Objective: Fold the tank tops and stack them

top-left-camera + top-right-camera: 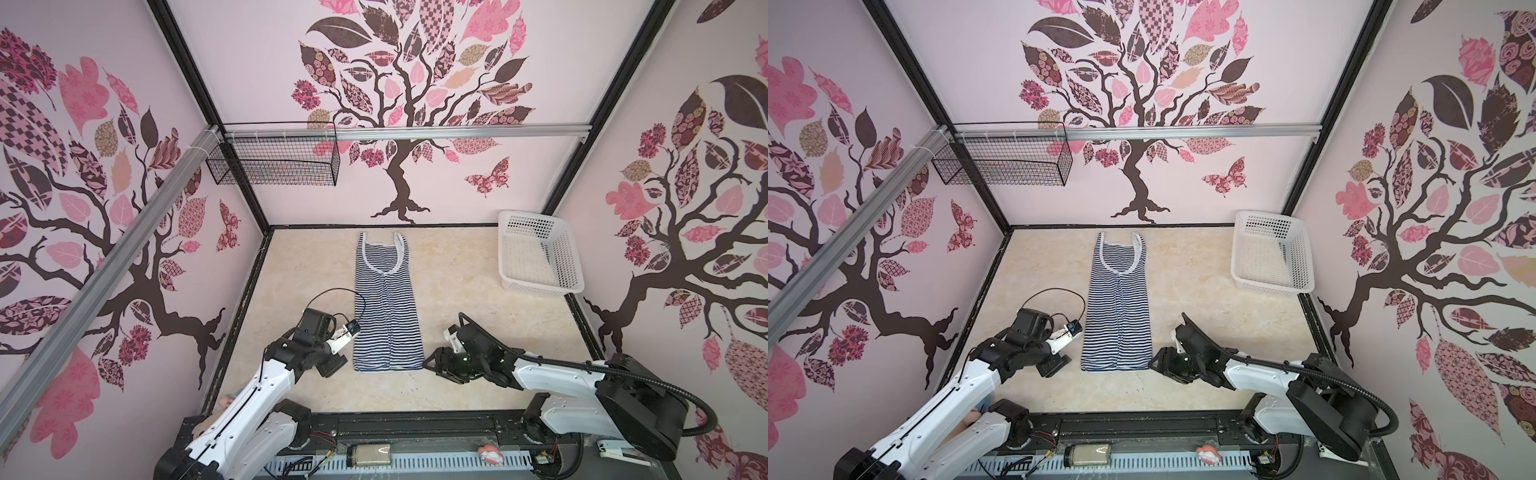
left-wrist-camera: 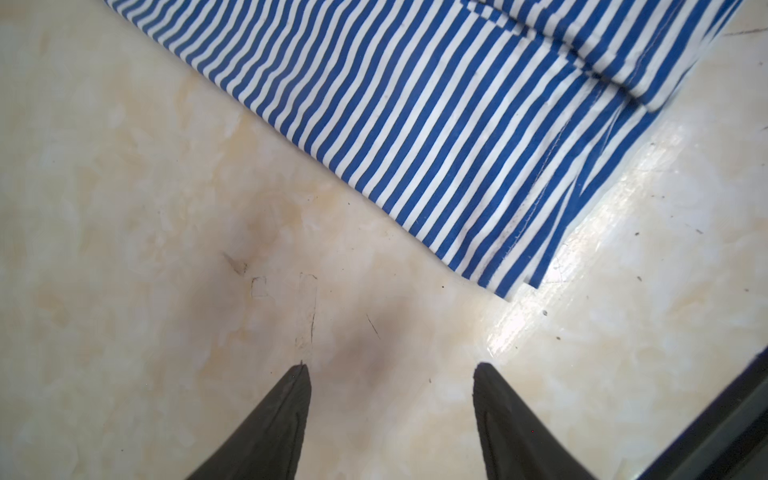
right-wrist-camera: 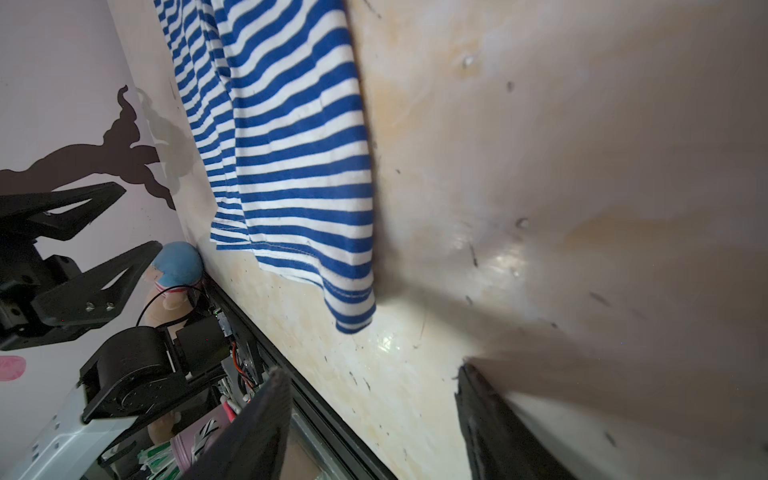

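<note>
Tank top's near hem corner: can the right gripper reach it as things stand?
Probably yes. The right gripper is open beside the tank top, with only bare table between them.

1. Back wall (image 1: 457,178): pale pink, with a large dark-brown tree decal (image 1: 401,183) bearing pink and patterned leaves; a patterned butterfly (image 1: 488,176) sits beside its trunk.
2. Left wall (image 1: 83,232) and right wall (image 1: 673,137) carry similar trees.
3. Black frame posts (image 1: 195,83) run up the back corners; a silver aluminium rail (image 1: 415,132) crosses the back wall, and another slants along the left wall.
4. A black wire basket (image 1: 274,162) hangs from the rail at the back-left corner.
5. The table (image 1: 478,291) has a glossy beige, marble-look top (scuffed and speckled in the wrist views), with a bright glare patch (image 2: 540,316).
6. A white perforated plastic basket (image 1: 536,287) stands at the table's far right corner.
</note>
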Motion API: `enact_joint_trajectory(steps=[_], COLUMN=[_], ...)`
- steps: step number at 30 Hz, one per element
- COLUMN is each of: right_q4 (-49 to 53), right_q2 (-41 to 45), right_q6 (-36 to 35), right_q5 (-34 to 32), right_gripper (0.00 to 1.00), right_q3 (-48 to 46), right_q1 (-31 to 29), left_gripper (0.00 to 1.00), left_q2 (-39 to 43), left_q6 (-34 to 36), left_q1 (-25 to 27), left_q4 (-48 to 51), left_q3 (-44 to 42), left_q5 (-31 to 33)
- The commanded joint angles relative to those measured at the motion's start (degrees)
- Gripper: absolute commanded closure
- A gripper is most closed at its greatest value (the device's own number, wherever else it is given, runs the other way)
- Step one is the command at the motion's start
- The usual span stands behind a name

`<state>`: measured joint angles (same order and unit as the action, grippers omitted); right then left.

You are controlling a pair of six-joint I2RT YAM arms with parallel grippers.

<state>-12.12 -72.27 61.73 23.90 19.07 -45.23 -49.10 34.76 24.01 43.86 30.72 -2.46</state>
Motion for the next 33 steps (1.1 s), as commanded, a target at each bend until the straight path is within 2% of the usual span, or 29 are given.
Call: enact_joint_trajectory(steps=[1,7,12,19,30,33], right_q4=[-2.55,-3.33,-5.68,-8.92,-10.38,-12.27], right_q2=[-2.44,-5.77,-8.98,-11.66,-11.9,-12.83], right_q6=[1.46,1.79,3.23,4.96,5.5,6.23], right_q5=[1.49,1.27,0.38,0.53,1.13,1.62], right_gripper=[0.34,0.36,0.37,0.38,0.38,0.38], right_q3=[0.28,2.26,2.99,2.24,0.74,0.42], right_q1=[0.23,0.23,0.23,0.45,1.8,1.81], left_gripper=[0.35,0.35,0.34,0.32,0.31,0.31], left_q2=[1.81,1.92,0.67,1.12,12.47,10.91], left_q6=[1.58,3.47,4.57,7.25,17.55,17.99], left_q1=[4.53,15.14,16.44,16.75,17.3,18.05], left_q4=[-4.14,-10.94,-17.55,-19.47,-4.08,-4.94], left_q3=[-2.77,-9.11,-11.44,-12.0,-11.25,-11.76], left_q5=[5.56,15.9,18.45,15.17,6.03,6.88])
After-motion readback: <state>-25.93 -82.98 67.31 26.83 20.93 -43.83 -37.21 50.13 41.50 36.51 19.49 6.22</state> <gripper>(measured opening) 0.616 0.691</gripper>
